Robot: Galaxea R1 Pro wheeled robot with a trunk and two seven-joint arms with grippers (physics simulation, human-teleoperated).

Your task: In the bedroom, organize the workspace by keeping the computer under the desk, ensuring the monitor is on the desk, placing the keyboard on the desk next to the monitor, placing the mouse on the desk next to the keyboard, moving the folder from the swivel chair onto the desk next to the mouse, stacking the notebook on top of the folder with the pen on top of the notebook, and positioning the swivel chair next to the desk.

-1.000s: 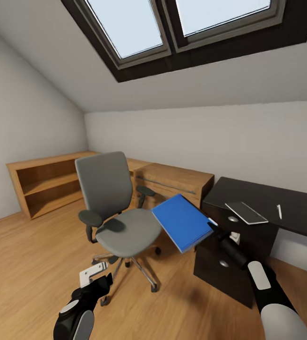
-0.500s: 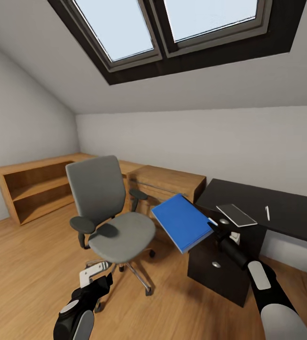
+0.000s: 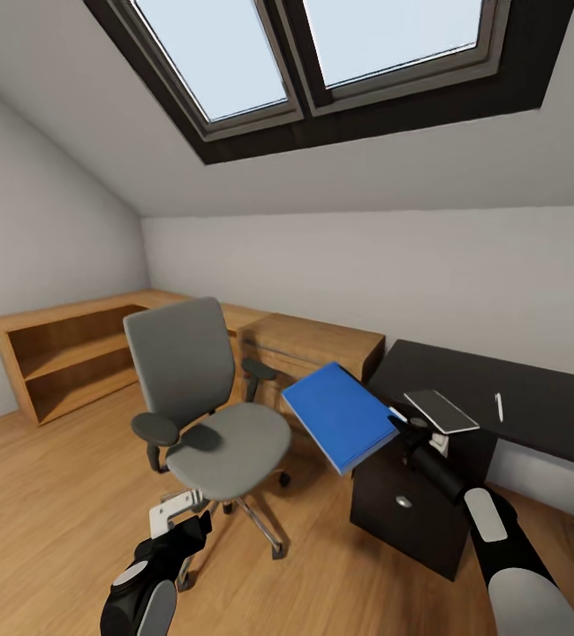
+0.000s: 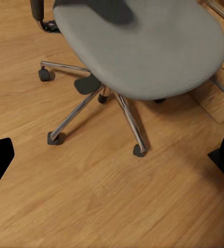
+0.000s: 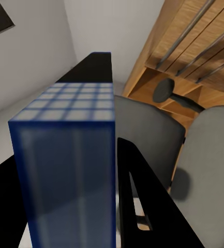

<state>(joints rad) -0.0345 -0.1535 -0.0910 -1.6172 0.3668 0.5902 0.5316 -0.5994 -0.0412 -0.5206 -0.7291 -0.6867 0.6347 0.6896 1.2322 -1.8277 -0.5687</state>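
While your right gripper (image 3: 399, 427) holds the folder (image 3: 340, 415) in mid-air between the swivel chair (image 3: 212, 411) and the table (image 3: 490, 397), jaws clamped on its near right corner, you appear to be on the step of carrying it to the table. The folder is a flat, bright blue, smooth rectangle, tilted. To the right, on the matte black tabletop, lie the thin grey notebook (image 3: 441, 411) and the slim pale pen (image 3: 498, 406). The chair's grey padded seat is bare. Next, you likely need to lift the folder over the table edge and lay it flat. Your left gripper (image 3: 174, 521) hangs low over the wood floor (image 3: 49, 495), jaws apart and empty.
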